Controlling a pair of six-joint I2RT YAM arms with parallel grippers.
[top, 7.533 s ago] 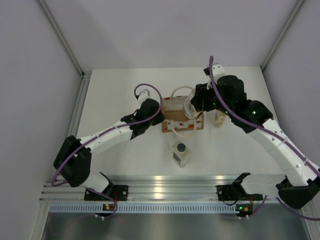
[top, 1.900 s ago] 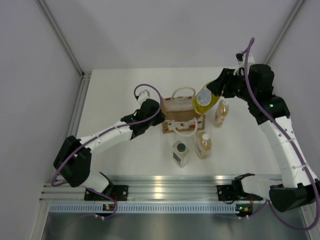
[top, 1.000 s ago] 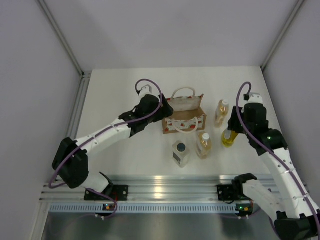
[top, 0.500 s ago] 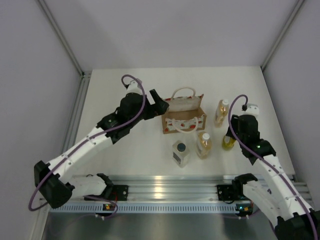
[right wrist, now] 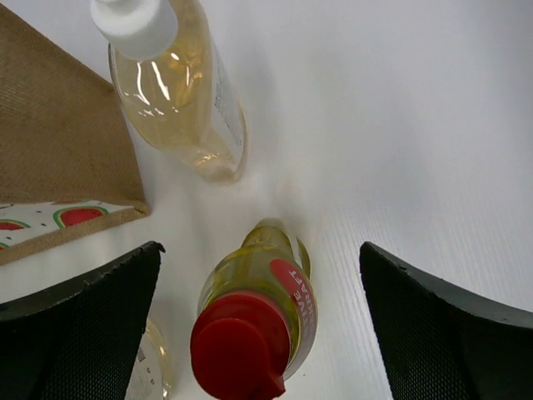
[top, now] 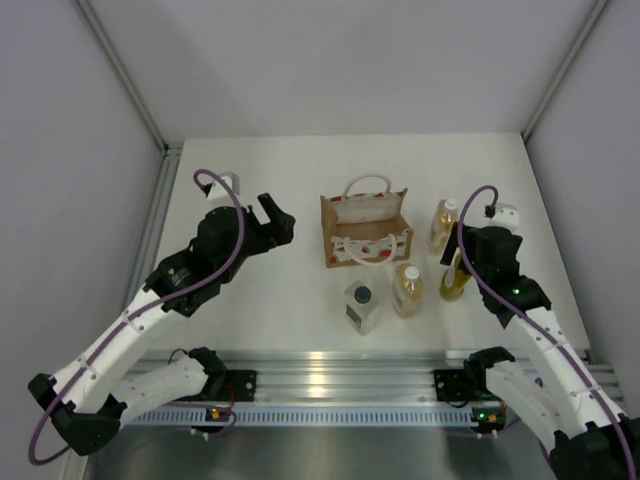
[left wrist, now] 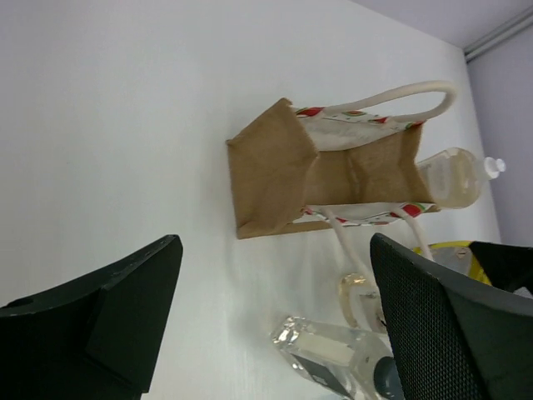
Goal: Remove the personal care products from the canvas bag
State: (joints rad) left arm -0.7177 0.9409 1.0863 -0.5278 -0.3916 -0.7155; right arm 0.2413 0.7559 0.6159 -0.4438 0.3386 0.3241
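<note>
Bag (top: 365, 228) upright mid-desk (top: 240, 165), handles up. All four bottles outside it, standing on desk. Far amber bottle (top: 443, 224) just right of bag. Near amber bottle (top: 406, 290) and clear bottle (top: 362, 306) side by side in front of bag. Yellow bottle (top: 454, 283) right of those. Right pincer (top: 463, 258) over yellow bottle, fingers wide apart either side, not touching. Left pincer (top: 276, 222) apart, empty, left of bag.
</note>
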